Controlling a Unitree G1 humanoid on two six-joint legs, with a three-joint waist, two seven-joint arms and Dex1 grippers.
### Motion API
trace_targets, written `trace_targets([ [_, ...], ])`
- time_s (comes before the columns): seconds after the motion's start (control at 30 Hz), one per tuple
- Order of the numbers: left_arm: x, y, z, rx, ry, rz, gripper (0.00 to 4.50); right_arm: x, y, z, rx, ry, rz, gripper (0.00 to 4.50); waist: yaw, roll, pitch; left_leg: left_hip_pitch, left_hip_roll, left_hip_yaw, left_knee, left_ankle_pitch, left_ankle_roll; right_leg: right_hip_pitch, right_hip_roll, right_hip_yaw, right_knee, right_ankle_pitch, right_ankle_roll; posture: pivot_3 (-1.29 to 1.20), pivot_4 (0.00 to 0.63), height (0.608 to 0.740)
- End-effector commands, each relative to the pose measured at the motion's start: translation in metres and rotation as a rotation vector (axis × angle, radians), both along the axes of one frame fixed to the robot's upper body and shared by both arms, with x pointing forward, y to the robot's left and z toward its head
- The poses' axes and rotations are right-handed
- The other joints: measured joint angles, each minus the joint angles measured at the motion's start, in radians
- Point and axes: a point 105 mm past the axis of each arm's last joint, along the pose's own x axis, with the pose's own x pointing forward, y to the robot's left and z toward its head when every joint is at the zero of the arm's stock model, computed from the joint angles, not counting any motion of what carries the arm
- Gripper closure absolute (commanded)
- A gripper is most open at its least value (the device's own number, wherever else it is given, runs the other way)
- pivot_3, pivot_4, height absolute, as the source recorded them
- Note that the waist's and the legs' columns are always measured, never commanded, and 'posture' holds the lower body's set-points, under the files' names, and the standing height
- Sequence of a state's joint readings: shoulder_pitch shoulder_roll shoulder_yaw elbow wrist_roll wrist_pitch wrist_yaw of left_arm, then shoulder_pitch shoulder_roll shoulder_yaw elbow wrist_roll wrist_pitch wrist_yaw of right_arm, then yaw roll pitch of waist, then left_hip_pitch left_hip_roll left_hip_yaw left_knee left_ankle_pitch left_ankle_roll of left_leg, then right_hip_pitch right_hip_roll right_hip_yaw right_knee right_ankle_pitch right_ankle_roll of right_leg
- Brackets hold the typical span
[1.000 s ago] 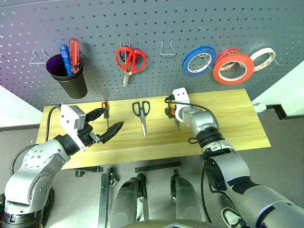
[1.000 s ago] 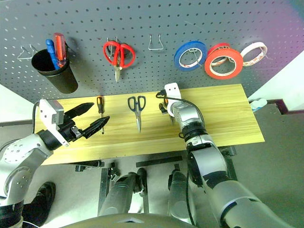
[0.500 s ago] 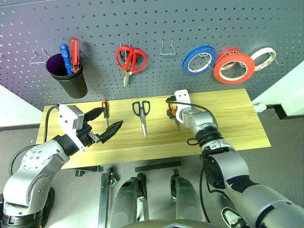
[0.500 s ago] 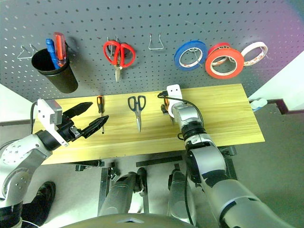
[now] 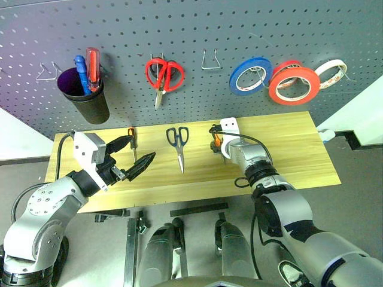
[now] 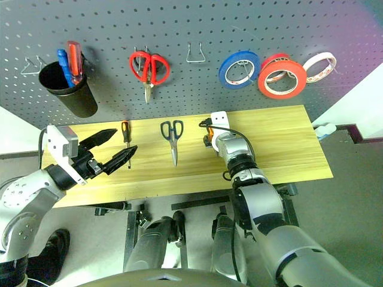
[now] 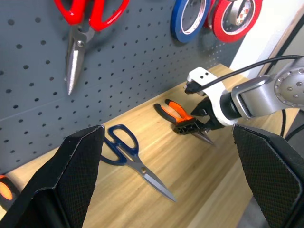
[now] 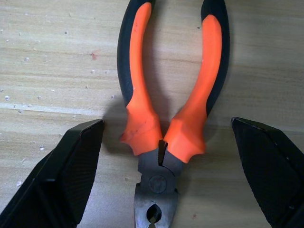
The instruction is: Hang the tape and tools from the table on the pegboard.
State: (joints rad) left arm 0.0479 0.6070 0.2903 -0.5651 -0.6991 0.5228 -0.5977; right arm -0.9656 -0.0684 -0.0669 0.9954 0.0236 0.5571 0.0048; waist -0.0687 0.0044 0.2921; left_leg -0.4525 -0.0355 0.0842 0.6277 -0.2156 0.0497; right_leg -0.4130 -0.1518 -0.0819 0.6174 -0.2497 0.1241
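Left eye view: no brand, label or writing can be read on any item. The surface (image 5: 287, 134) carries three tools in a row along its far edge. The screwdriver (image 5: 132, 143) lies toward the far left corner, the dark-handled scissors (image 5: 179, 145) near the middle, and the pliers (image 8: 171, 109) just right of middle. The part of the surface right of the pliers and the right arm, out to its right edge, is bare, as is the strip along the near edge.

The right end effector (image 8: 166, 161) is spread wide, one finger on each side of the pliers' handles near the pivot, holding nothing. The left end effector (image 5: 133, 156) hangs over the left part of the surface, fully spread and empty, its upper finger close to the screwdriver.

On the pegboard (image 5: 197, 30) the wide orange-red tape (image 5: 293, 84) hangs at the right, between a blue roll (image 5: 251, 75) and a pale-cored roll (image 5: 331, 74). Red scissors (image 5: 164, 76) hang left of a bare wire hook (image 5: 210, 60). A black cup (image 5: 84, 94) at the left holds a blue screwdriver (image 5: 81, 67) and a red screwdriver (image 5: 93, 61).
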Motion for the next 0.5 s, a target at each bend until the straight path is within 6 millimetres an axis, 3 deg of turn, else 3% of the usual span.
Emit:
trace_targets([
  [0.03, -0.0072, -0.0012, 0.0090, 0.020, -0.036, -0.016, 0.00, 0.0075, 0.0082, 0.0153, 0.021, -0.047, 0.010, 0.03, 0.000, 0.000, 0.000, 0.000, 0.000, 0.000, 0.000, 0.000, 0.000, 0.000, 0.000, 0.000, 0.000, 0.000, 0.000, -0.01, 0.308, 0.740],
  [0.5, -0.0092, -0.0021, 0.0089, 0.016, -0.031, -0.017, 0.00, 0.0098, 0.0058, 0.0128, -0.030, -0.060, 0.022, 0.03, 0.001, 0.000, 0.000, 0.000, 0.000, 0.000, 0.000, 0.000, -0.001, 0.000, 0.001, 0.000, 0.000, 0.000, 0.000, 0.00, 0.310, 0.740],
])
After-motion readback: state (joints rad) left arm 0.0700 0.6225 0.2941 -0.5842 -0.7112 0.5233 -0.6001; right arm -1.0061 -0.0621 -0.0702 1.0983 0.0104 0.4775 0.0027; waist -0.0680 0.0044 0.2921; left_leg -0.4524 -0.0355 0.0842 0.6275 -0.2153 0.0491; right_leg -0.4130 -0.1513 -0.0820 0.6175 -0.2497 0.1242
